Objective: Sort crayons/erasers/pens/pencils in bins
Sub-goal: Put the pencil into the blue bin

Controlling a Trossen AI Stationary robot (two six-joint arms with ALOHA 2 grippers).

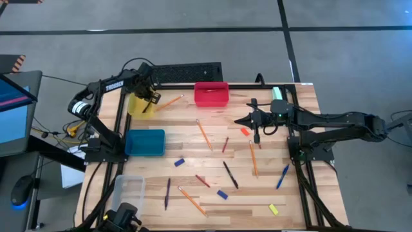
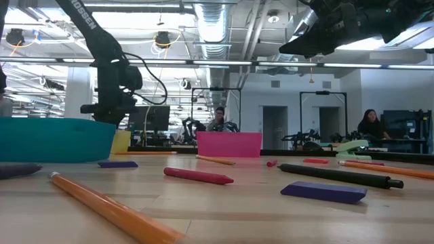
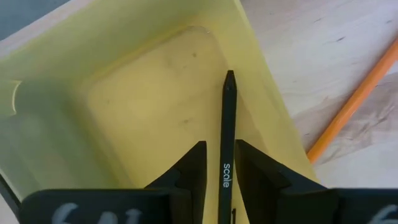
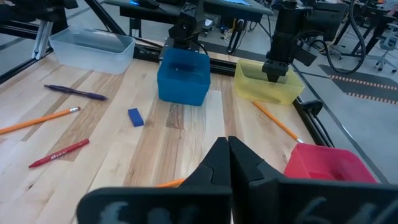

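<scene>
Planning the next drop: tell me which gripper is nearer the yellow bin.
Left. The left gripper hangs directly over the yellow bin, a black pen between its fingers; the right gripper hovers across the table, beyond the red bin.

The floor (image 1: 206, 26) was grey. Long lights (image 2: 224, 63) and pipes (image 2: 210, 20) hung high up. Two people (image 2: 371, 125) sat far back.

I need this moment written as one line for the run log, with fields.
left tool: over yellow bin, black pen between its fingers | right tool: shut, empty, above table centre | pen in bin
</scene>
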